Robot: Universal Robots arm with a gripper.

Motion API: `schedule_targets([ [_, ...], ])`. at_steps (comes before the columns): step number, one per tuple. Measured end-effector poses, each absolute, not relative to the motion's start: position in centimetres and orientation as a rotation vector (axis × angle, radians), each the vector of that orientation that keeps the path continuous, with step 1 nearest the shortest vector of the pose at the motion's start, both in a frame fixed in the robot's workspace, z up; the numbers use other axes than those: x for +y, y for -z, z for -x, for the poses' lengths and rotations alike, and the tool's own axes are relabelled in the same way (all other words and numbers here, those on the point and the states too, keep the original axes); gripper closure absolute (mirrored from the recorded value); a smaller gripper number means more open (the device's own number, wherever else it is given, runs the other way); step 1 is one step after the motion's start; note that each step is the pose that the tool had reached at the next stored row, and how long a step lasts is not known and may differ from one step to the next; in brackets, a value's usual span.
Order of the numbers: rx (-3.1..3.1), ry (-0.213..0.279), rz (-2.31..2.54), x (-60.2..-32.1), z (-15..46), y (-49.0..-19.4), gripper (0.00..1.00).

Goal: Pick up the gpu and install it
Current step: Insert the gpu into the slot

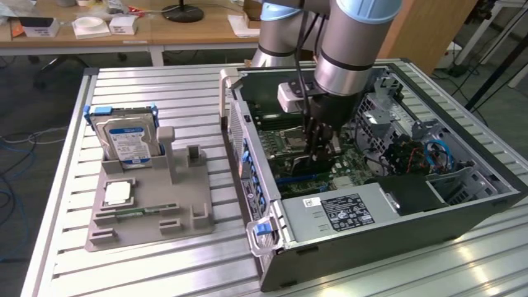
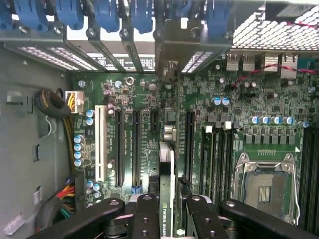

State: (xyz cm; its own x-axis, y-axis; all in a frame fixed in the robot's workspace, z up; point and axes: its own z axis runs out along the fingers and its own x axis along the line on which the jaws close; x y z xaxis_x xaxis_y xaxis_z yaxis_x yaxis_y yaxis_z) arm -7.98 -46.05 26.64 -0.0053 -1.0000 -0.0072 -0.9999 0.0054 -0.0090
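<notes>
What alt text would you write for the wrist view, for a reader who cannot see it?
The gripper clamps the graphics card edge-on inside an open computer case, lined up with the long black slots of the green motherboard. An empty processor socket lies to one side, and blue clips line the case wall beyond.

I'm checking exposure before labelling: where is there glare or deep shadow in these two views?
Exterior view: glare streaks the table slats at the exterior view's right, and the computer case interior lies shadowed under the arm. Wrist view: the vent grille is blown out white, the motherboard evenly lit, the end effector gripping the graphics card dark.
</notes>
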Motion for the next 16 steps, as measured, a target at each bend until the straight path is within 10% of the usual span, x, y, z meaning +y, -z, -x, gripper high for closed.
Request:
schedule_targets([
  [16, 2.219, 0.002, 2.208, -45.98, 8.22, -26.59, 0.74],
])
